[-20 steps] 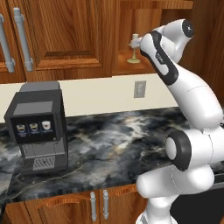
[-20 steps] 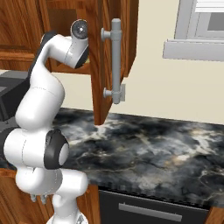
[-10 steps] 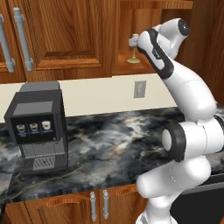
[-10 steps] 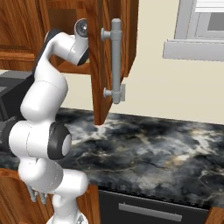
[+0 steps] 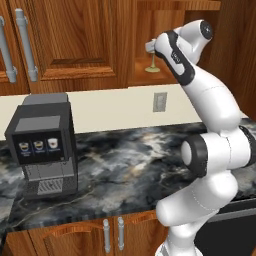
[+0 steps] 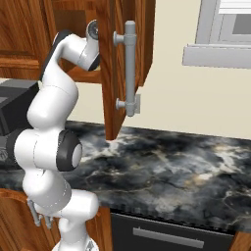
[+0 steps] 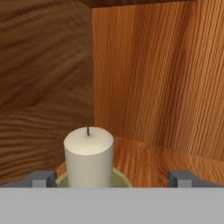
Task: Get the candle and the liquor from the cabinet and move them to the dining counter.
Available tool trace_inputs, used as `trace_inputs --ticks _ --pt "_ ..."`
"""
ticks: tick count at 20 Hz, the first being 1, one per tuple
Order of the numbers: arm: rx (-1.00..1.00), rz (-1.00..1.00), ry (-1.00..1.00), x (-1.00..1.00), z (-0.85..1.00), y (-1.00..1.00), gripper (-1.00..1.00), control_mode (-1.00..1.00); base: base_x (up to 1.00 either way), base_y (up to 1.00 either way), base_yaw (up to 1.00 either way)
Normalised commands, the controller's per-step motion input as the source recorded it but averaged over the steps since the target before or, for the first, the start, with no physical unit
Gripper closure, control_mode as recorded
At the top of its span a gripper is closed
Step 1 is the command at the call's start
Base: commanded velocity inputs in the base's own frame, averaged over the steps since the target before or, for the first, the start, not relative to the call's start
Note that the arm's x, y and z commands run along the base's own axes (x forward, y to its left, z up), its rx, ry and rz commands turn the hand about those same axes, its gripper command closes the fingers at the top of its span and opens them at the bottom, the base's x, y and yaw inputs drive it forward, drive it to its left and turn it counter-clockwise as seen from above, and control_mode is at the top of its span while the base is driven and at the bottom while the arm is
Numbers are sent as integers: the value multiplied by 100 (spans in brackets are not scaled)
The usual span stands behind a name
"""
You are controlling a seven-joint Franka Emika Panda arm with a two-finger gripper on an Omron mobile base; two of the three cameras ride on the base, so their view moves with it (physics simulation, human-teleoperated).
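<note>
The candle (image 7: 89,157), a short cream stick in an olive-gold holder, stands on the shelf inside the open cabinet (image 7: 157,78). In the hand view it sits between the two fingertips (image 7: 43,178), nearer the left one, without touching either. My gripper (image 7: 112,179) is open and holds nothing. In the left base view the gripper (image 5: 150,46) is at the candle's top, and the holder's round foot (image 5: 152,69) shows below it in the cabinet (image 5: 172,25). From the right base view the cabinet door (image 6: 110,73) hides the hand. The liquor and the dining counter are out of view.
A black coffee machine (image 5: 44,145) stands at the left of the marbled wall worktop (image 5: 125,165). The open door's long grey bar handle (image 6: 130,68) hangs close to the right of the arm. A window sill (image 6: 218,55) sits at the far right.
The hand has pushed a little further into the cabinet, closing in on the candle. The jaws have stayed wide apart.
</note>
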Motion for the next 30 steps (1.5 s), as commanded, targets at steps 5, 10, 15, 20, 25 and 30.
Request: trace_inputs --ticks 5,10,15,20,25,30 --pt "0 0 1 11 0 8 -100 -100 0 0 0" --pt "0 0 0 2 0 2 -100 -100 0 0 0" --pt "0 0 0 0 0 0 -100 -100 0 0 0" --pt "0 0 0 0 0 0 -100 -100 0 0 0" --pt "0 0 0 0 0 0 -100 -100 0 0 0" --pt "0 0 0 0 0 0 100 -100 0 0 0"
